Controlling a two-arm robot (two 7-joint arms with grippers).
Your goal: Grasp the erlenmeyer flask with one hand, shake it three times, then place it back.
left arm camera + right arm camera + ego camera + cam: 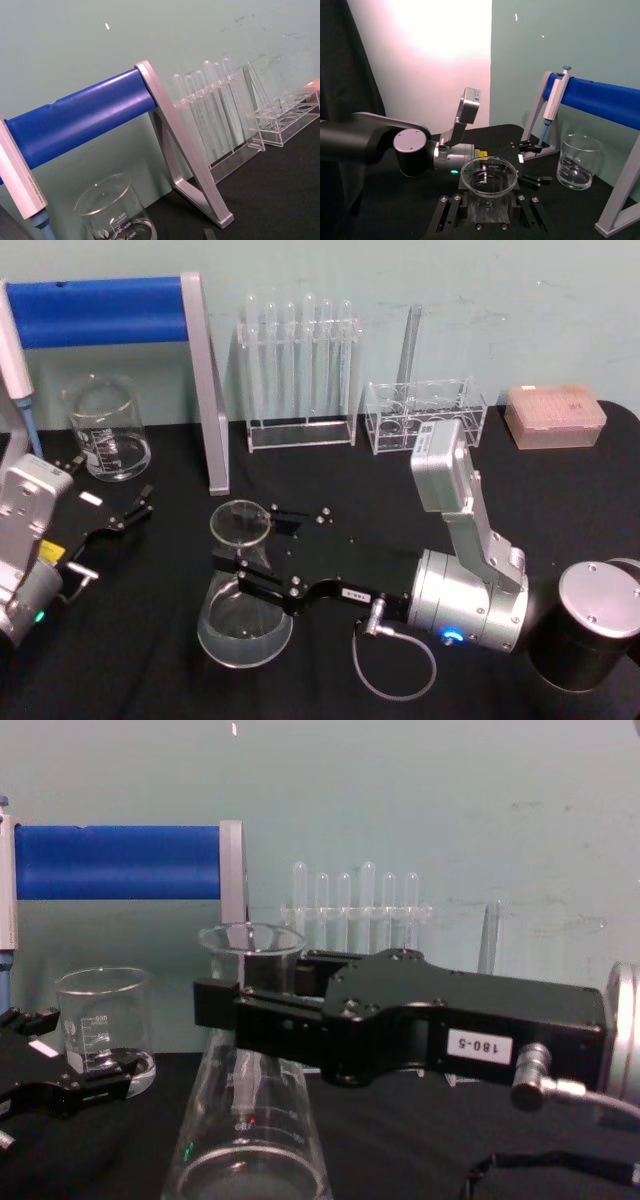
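Gripping clear conical erlenmeyer flask [243, 625] (neck) | right tool [243, 573] clamped | left tool [529, 162] wide, parked

A black table [560, 500] runs up to a pale green wall [450, 280]. At the far left stands a grey stand [213, 390] with a blue bar [100, 310]. A pipette [14, 350] hangs at the bar's left end. A glass beaker [108, 430] with white marks sits under the bar, between pipette and leg. Right of the stand, a clear rack [298, 430] holds a row of upright tubes [290, 350]. Beside it a lower clear rack [425, 415] holds one tube [410, 345]. A pink box [555, 418] lies farthest right.
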